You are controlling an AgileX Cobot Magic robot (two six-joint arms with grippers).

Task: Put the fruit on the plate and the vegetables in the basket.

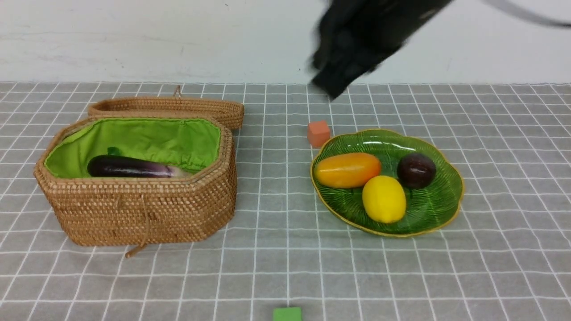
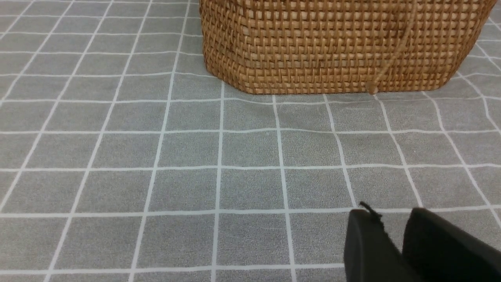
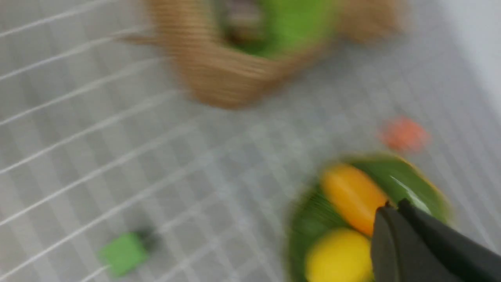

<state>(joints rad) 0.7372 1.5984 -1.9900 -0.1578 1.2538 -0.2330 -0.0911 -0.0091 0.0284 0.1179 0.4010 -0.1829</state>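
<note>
looking across the table [image 1: 285, 276], all three fruits sit on the plate [image 1: 441, 209]: the mango-like fruit [image 1: 347, 170] lies with its long axis across the view, the lemon [image 1: 384, 199] touches it on the near side, and the maroon fruit [image 1: 416, 170] sits just beside the lemon toward the robot's right. the basket [image 1: 142, 214] stands well apart to the left with its lid [image 1: 178, 107] laid back behind it; the eggplant [image 1: 129, 167] lies lengthwise inside on the green lining.

the right tool [image 3: 385, 219] is clenched on nothing and hangs high, smeared by motion; the plate lies below it and toward the robot. the left tool [image 2: 393, 231] is low over bare table well short of the basket's wall, its jaws nearly together with nothing between them. the right arm is nearer the plate, the left nearer the basket.

only a bit of green beside the eggplant shows; whether the carrot and radish are in the basket cannot be told, since the front wall hides its floor. by my judgement the sorting looks close to done. an orange cube [image 1: 318, 133] sits just beside the plate's far rim, and a green cube [image 1: 287, 314] is cut off at the near edge.
</note>
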